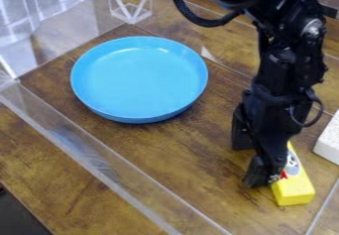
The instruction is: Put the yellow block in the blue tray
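Black jointed arm (281,70), glossy housings, black cable looping.
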`<state>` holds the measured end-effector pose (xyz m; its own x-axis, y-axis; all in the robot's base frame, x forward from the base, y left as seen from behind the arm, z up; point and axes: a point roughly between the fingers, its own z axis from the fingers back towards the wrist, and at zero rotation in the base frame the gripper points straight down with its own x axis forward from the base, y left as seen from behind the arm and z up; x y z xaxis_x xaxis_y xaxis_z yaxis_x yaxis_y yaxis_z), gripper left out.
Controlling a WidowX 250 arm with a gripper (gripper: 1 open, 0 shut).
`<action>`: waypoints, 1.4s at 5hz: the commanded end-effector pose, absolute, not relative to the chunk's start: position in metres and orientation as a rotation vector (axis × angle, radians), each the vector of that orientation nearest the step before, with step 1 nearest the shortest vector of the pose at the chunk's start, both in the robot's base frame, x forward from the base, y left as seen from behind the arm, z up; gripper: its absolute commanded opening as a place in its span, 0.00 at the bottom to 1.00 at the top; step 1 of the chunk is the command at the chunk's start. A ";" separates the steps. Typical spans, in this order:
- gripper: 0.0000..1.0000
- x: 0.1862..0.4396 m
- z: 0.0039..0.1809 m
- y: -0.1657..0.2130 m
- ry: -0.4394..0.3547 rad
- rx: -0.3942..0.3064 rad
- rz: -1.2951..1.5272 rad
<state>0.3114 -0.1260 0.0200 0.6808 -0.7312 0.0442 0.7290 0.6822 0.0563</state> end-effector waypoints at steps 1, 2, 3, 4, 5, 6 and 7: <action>1.00 0.313 0.025 -0.132 -0.086 0.033 -0.809; 1.00 0.316 0.024 -0.123 -0.079 0.033 -0.760; 1.00 0.319 0.024 -0.114 -0.073 0.033 -0.711; 1.00 0.325 0.024 -0.107 -0.067 0.033 -0.663; 1.00 0.320 0.025 -0.109 -0.062 0.031 -0.662; 1.00 0.315 0.027 -0.113 -0.062 0.029 -0.663; 1.00 0.316 0.037 -0.125 -0.061 0.027 -0.652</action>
<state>0.3091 -0.1176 0.0205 0.7990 -0.6013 -0.0065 0.6012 0.7985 0.0312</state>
